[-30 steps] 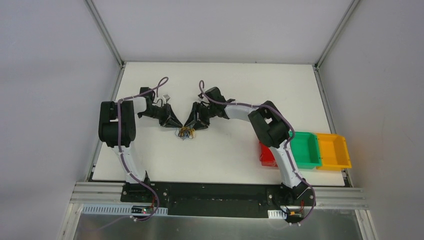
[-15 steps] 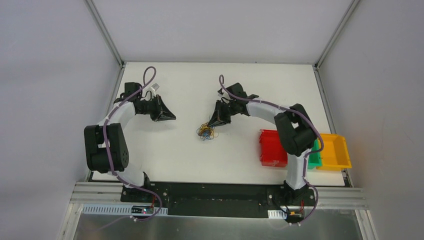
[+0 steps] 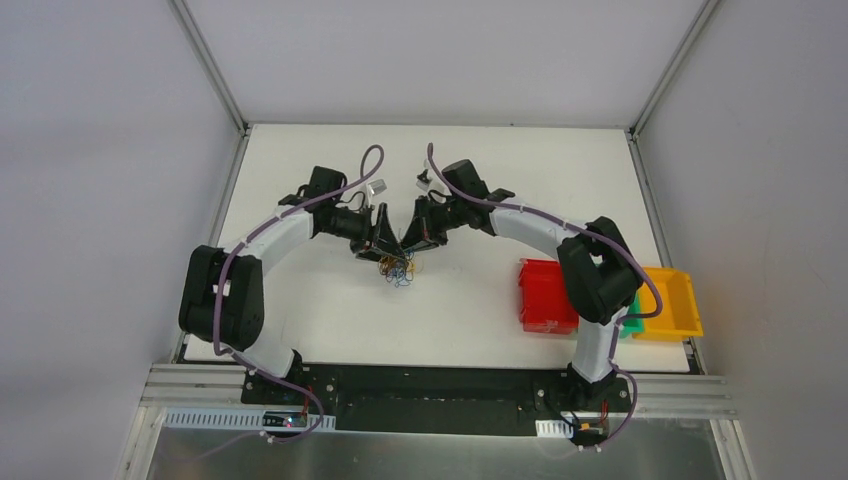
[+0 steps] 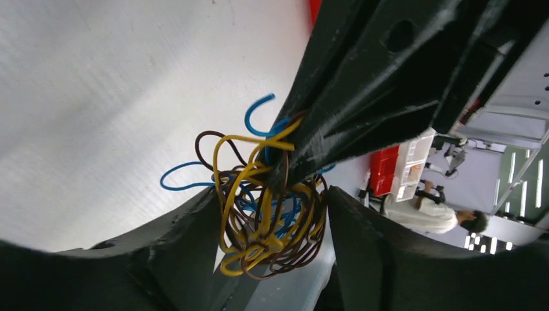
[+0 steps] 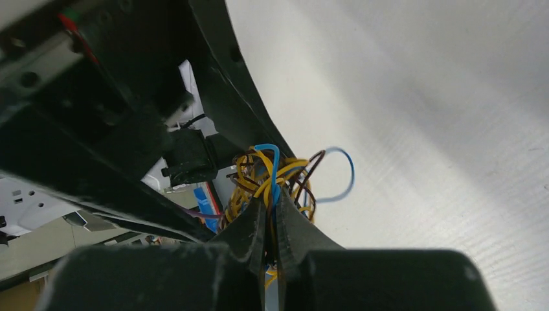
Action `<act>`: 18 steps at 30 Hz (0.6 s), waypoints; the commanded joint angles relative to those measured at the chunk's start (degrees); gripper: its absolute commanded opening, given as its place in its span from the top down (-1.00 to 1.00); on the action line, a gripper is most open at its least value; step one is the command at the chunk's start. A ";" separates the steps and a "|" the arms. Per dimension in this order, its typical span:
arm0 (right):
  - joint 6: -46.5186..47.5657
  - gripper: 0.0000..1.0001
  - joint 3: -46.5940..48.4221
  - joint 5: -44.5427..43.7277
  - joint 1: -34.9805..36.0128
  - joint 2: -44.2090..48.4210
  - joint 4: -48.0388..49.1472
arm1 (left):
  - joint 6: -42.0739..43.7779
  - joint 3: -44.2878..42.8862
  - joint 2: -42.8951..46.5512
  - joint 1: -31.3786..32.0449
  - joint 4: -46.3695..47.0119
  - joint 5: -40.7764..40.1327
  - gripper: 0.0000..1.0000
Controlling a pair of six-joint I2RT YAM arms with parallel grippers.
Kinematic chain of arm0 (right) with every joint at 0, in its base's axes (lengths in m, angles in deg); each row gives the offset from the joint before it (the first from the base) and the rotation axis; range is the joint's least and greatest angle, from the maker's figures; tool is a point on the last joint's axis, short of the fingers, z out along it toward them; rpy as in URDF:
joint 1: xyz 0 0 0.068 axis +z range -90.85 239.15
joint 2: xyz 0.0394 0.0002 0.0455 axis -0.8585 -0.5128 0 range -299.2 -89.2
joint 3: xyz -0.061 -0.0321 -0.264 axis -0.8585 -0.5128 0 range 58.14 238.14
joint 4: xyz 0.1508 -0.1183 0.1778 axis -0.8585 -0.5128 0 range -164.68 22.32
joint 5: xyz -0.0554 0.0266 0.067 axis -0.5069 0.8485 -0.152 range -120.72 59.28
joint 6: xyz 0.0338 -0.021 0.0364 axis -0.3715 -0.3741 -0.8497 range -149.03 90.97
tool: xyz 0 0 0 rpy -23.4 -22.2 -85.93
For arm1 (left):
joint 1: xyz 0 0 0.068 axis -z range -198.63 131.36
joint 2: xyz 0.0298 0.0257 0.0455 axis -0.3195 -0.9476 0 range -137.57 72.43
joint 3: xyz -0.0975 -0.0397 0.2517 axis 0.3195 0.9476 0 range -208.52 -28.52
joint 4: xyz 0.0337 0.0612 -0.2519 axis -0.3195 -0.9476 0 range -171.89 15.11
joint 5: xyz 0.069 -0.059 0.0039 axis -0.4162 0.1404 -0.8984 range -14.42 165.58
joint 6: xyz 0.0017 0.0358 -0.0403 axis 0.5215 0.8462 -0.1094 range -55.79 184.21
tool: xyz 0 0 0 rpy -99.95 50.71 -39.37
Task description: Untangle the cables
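Observation:
The cables (image 3: 398, 269) are a small knot of thin yellow, blue and dark brown wires hanging just above the white table (image 3: 300, 310), mid-table. My right gripper (image 3: 416, 243) is shut on strands at the top of the knot; in the right wrist view its jaws (image 5: 270, 202) pinch blue and yellow wires (image 5: 275, 172). My left gripper (image 3: 384, 246) meets it from the left. In the left wrist view it is open (image 4: 270, 197), its fingers (image 4: 175, 240) on either side of the dangling cables (image 4: 268, 223) without clamping them.
A red bin (image 3: 545, 297), a green bin (image 3: 630, 322) mostly hidden by the right arm, and a yellow bin (image 3: 672, 300) stand at the table's right edge. The right gripper's black body (image 4: 375, 91) fills the upper right of the left wrist view.
My left arm swung right from the table's left side to the knot and its jaws opened. The right gripper, still shut on the cables, shifted slightly left.

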 commanded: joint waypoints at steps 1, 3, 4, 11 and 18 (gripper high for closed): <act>-3.32 1.00 3.03 2.12 -0.03 -0.24 3.90 | -1.85 0.02 -1.82 2.10 3.60 3.33 0.03; -3.31 1.00 2.02 1.83 -0.41 0.06 3.90 | -1.57 0.54 -1.66 1.77 3.78 3.37 0.46; -3.33 1.00 1.43 1.74 -0.78 0.34 3.89 | -1.38 0.88 -1.31 1.40 3.79 3.36 0.69; -0.03 1.00 -1.69 -3.87 -6.07 4.20 -0.15 | 0.68 4.61 3.57 -6.42 0.38 3.17 1.00; 3.78 1.00 -2.11 -13.82 -18.81 9.48 -5.83 | 15.94 2.15 7.60 -19.59 -19.46 -6.72 1.00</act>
